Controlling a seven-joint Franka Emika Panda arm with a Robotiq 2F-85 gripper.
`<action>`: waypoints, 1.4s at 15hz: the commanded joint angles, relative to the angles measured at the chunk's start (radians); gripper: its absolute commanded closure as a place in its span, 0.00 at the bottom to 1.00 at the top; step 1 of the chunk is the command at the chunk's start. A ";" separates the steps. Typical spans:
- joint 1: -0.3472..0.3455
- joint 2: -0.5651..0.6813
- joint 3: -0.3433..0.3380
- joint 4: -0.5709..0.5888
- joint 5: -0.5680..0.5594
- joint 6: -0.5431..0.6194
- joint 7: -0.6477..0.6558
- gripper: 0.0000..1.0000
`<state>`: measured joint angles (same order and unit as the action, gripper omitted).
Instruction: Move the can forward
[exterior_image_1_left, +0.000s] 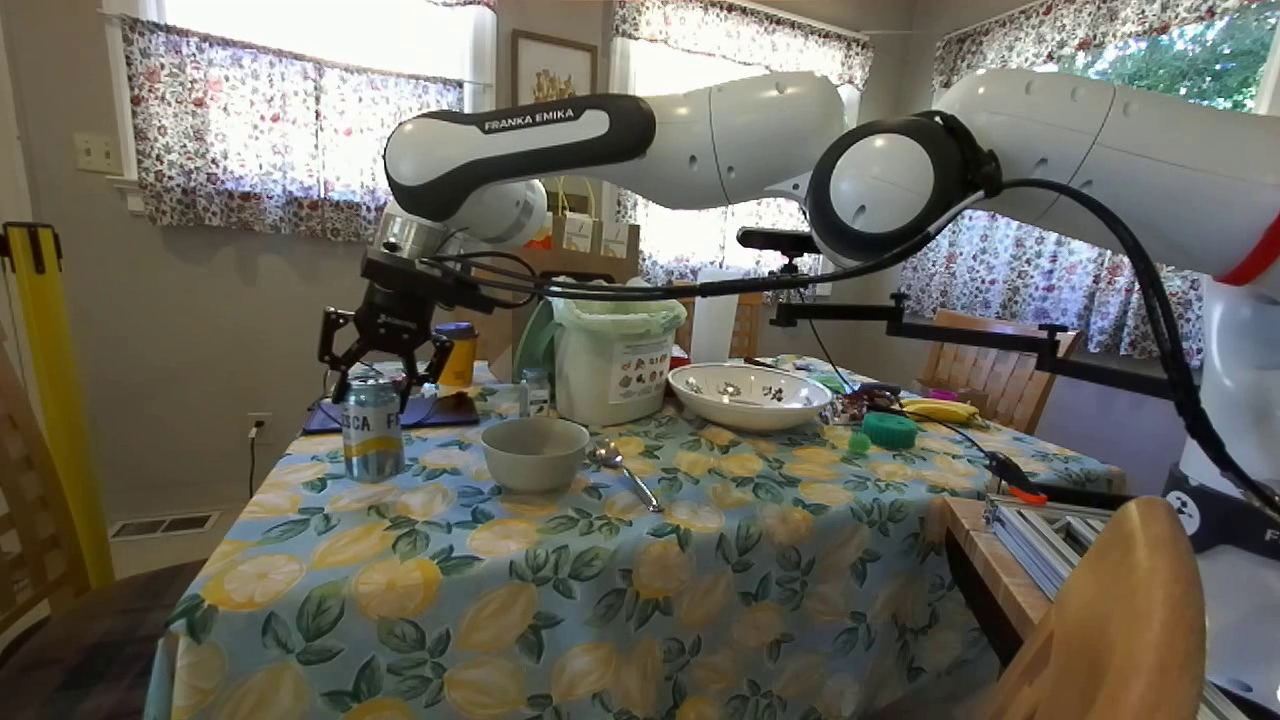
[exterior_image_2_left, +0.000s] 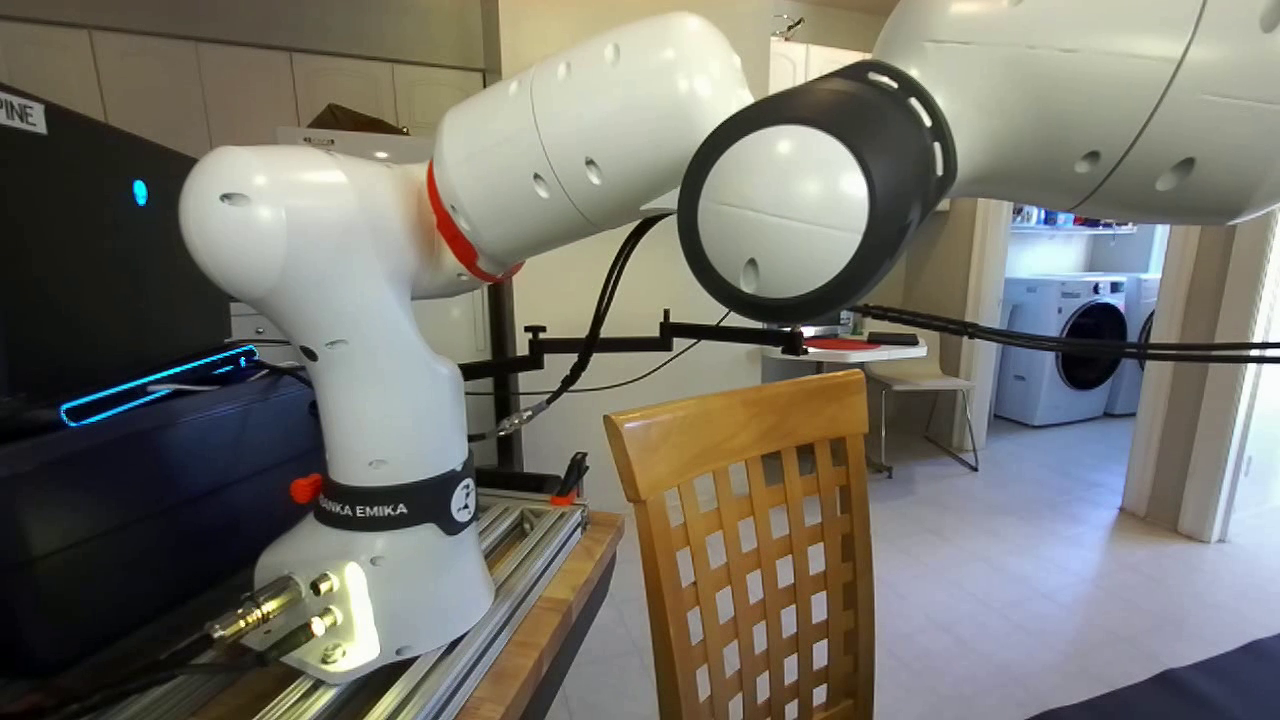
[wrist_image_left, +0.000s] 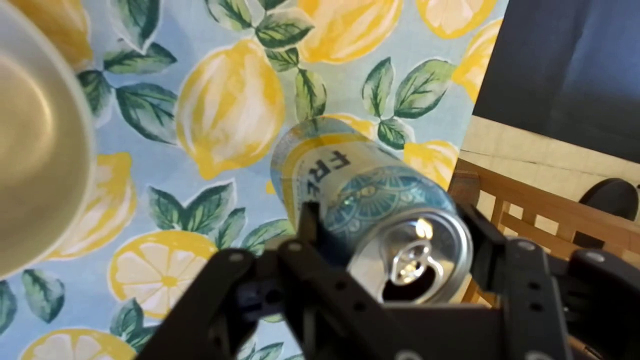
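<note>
The can (exterior_image_1_left: 372, 440) is a silver drink can with a blue and yellow label. It stands upright at the far left end of the lemon-print tablecloth in an exterior view. My gripper (exterior_image_1_left: 372, 393) reaches down over its top from above. In the wrist view the can (wrist_image_left: 375, 187) lies between both fingers of the gripper (wrist_image_left: 390, 217), its opened lid toward the camera. The fingers sit flush on opposite sides of the can and look shut on it. Whether the base touches the cloth is hard to tell. Gripper and can are out of view in the remaining exterior view.
A grey bowl (exterior_image_1_left: 535, 460) stands close beside the can, and a spoon (exterior_image_1_left: 630, 475) lies past it. A dark flat item (exterior_image_1_left: 450, 410), an orange jar (exterior_image_1_left: 457, 360), a white bin (exterior_image_1_left: 610, 385) and a patterned bowl (exterior_image_1_left: 750, 410) are behind. The table edge (wrist_image_left: 477, 102) and a chair (wrist_image_left: 540, 207) are near.
</note>
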<state>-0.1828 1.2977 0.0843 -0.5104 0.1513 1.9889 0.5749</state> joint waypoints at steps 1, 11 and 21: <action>-0.014 -0.001 0.022 -0.003 0.009 -0.043 -0.072 0.57; -0.078 -0.001 0.125 0.013 0.016 -0.205 -0.576 0.57; -0.090 -0.007 0.191 0.012 -0.006 -0.382 -1.013 0.57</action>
<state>-0.2667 1.2957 0.2532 -0.5104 0.1513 1.6762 -0.3108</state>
